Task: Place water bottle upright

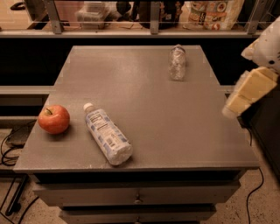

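Note:
The water bottle (pixel 177 62) is clear and ribbed and lies on its side at the far right of the grey table (pixel 144 100). My gripper (pixel 248 93), cream-coloured, hangs over the table's right edge. It is nearer to me than the water bottle, to the bottle's right, and well apart from it. It holds nothing that I can see.
A bottle with a large white-and-blue label (pixel 107 134) lies on its side near the table's front left. A red apple (pixel 54 119) sits at the left edge. A shelf with packaged goods (pixel 210 11) runs behind the table. Cables (pixel 11 153) lie on the floor at left.

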`<state>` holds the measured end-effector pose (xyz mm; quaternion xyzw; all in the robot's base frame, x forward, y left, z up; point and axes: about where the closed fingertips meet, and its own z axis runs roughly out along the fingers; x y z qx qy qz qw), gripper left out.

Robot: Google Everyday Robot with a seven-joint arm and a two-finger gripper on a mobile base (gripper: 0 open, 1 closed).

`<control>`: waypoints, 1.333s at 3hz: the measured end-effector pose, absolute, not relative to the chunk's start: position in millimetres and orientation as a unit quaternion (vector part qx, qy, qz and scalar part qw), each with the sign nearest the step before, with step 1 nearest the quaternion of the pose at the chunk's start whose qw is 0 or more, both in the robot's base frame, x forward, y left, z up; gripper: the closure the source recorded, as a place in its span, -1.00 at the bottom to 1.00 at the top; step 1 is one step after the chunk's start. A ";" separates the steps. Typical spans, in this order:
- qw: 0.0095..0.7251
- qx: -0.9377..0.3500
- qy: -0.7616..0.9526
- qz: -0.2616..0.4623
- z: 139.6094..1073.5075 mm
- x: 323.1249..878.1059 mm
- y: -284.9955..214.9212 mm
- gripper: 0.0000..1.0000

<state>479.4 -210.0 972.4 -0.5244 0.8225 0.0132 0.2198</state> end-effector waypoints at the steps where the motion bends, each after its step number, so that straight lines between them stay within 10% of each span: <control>1: 0.248 -0.465 0.849 0.051 962.3 523.7 -197.5 -1.00; 4: 0.263 -0.421 0.866 0.067 961.8 559.4 -184.8 -1.00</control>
